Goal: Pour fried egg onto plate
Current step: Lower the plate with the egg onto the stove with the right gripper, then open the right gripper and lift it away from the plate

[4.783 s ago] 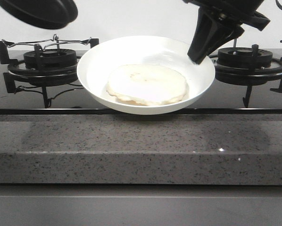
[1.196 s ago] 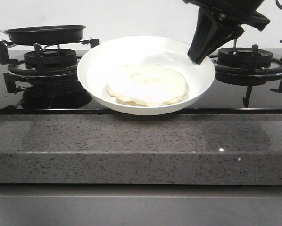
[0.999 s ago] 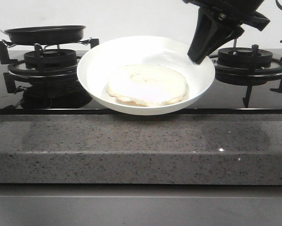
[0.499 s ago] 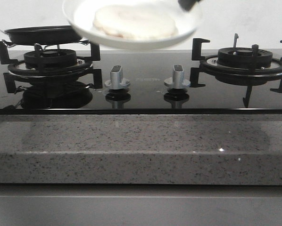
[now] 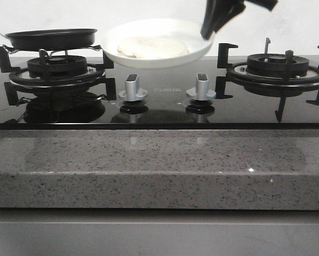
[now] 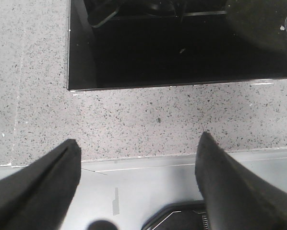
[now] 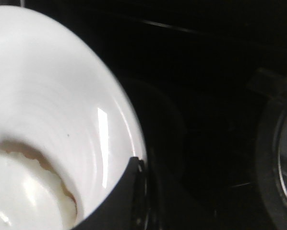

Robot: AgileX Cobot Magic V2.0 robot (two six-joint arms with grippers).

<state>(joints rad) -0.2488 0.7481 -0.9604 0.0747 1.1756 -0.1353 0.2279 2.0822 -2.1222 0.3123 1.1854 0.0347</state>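
The white plate (image 5: 158,42) is held at the back middle of the hob, between the two burners, with the pale fried egg (image 5: 153,47) lying flat in it. My right gripper (image 5: 206,33) comes down from the top and is shut on the plate's right rim. The right wrist view shows the plate (image 7: 47,86), the egg's browned edge (image 7: 33,187) and my right gripper (image 7: 136,165) clamped on the rim. The plate does not touch the hob. My left gripper (image 6: 138,158) is open and empty over the counter's front edge; it is not in the front view.
An empty black frying pan (image 5: 50,38) sits on the left burner (image 5: 53,72). Two silver knobs (image 5: 133,88) (image 5: 200,87) stand in front of the plate. The right burner (image 5: 277,66) has raised black grates. A speckled stone counter (image 5: 159,165) runs along the front.
The pan came down onto the left burner. My right gripper lifted the plate with the egg from close to the camera, then carried it back and lower, behind the knobs.
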